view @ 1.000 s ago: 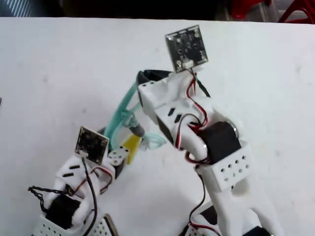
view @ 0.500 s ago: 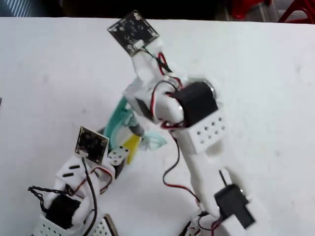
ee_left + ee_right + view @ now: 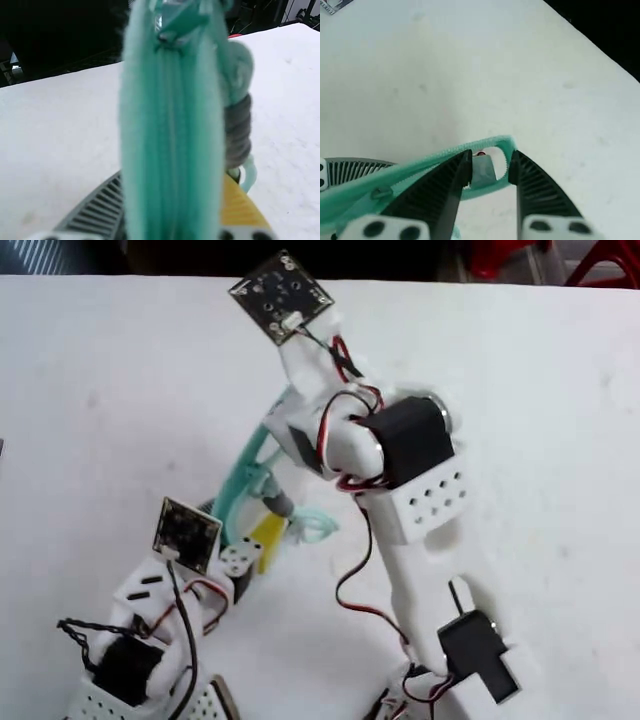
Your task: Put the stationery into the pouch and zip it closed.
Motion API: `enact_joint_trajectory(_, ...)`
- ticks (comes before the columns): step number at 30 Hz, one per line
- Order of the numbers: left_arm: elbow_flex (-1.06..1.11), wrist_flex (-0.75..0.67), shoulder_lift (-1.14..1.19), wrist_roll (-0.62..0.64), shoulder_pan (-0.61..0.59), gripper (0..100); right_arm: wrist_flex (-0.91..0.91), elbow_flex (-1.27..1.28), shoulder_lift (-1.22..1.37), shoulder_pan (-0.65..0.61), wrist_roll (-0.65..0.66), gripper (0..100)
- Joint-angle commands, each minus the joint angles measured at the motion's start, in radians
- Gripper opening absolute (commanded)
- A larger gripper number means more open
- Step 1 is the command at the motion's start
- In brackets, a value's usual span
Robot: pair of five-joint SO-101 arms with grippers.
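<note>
**Left fingers clamp the mint-green fuzzy fabric pouch; right fingers straddle its far end**

Seen from the high view, the pouch stands on edge on the white bench, a little toward 9 o'clock of centre. It runs from a near end at 7 o'clock to a far end at 1 o'clock. The left fingers, one yellow and one grey and ribbed, are closed on the near end. That grip likely anchors the pouch and keeps its zip edge up so it cannot slide when pulled.

The right arm reaches in from 5 o'clock. Its black fingers stand slightly apart on either side of the far corner, with a small pale tab between them that may be the zip pull. They do not look pinched on it yet.

A grey cylindrical piece and a pale mint loop hang beside the pouch at its 4 o'clock side. I cannot tell whether they are stationery or trim.

My judgement is that the zipping step is in hand and the pull must be gripped firmly first.
</note>
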Motion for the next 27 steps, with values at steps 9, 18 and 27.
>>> enact_joint_trajectory(9, -0.026, -0.005, -0.012, 0.005, 0.007, 18, 0.027, 0.057, 0.013, -0.008, 0.055, 11.9)
enact_joint_trajectory(18, -0.026, -0.006, -0.012, 0.005, 0.007, 18, 0.027, 0.244, 0.013, -0.133, 0.209, 11.1)
enact_joint_trajectory(27, -0.026, -0.005, -0.012, 0.005, 0.007, 17, 0.025, 0.034, -0.189, -0.068, 0.084, 3.1)
